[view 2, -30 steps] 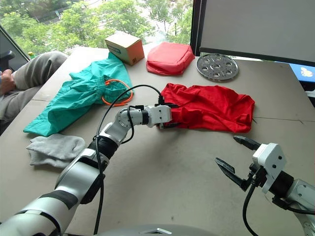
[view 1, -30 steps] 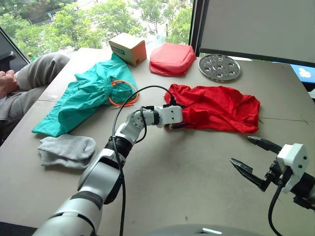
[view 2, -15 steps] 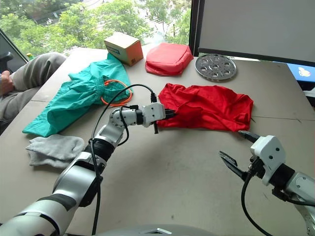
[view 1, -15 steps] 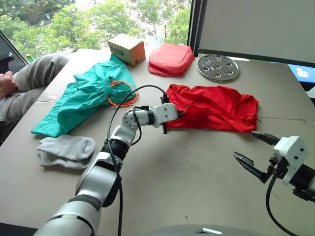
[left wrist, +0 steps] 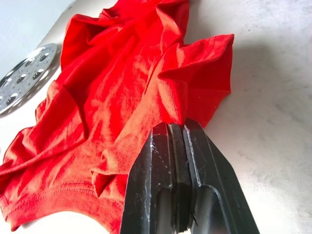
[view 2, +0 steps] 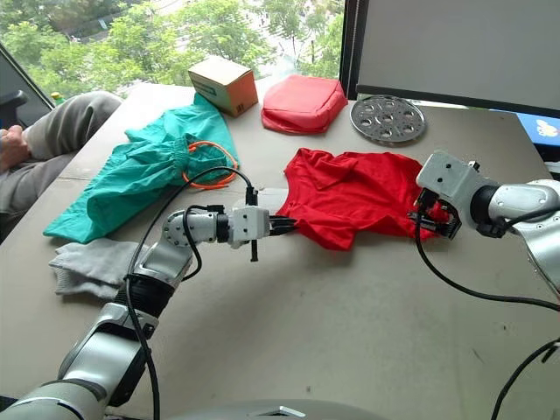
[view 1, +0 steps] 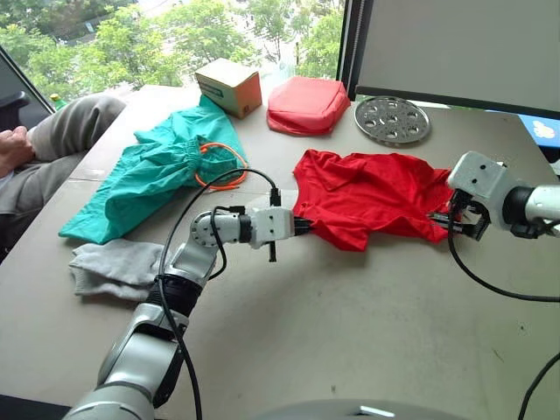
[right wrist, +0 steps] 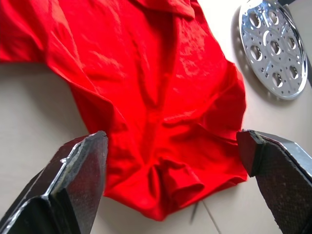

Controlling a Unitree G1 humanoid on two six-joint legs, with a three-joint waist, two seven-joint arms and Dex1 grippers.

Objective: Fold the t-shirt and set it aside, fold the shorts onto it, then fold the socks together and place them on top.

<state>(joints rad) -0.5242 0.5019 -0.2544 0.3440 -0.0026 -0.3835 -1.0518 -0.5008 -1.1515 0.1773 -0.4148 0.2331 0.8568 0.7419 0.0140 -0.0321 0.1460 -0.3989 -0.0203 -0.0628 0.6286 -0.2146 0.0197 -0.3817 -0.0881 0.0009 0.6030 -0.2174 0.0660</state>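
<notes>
Pinching the t-shirt (left wrist: 112,97), left hand (left wrist: 176,134); right hand (right wrist: 173,156) spread wide.

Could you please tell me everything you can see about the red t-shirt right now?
The t-shirt is bright red, thin, wrinkled cloth with short sleeves and stitched hems, lying crumpled and unfolded on the grey table, in front of the perforated metal disc. The left gripper is shut on the shirt's left edge, the cloth bunching at its fingertips. The right gripper is at the opposite edge with its fingers spread wide, straddling the cloth there without clamping it.
</notes>
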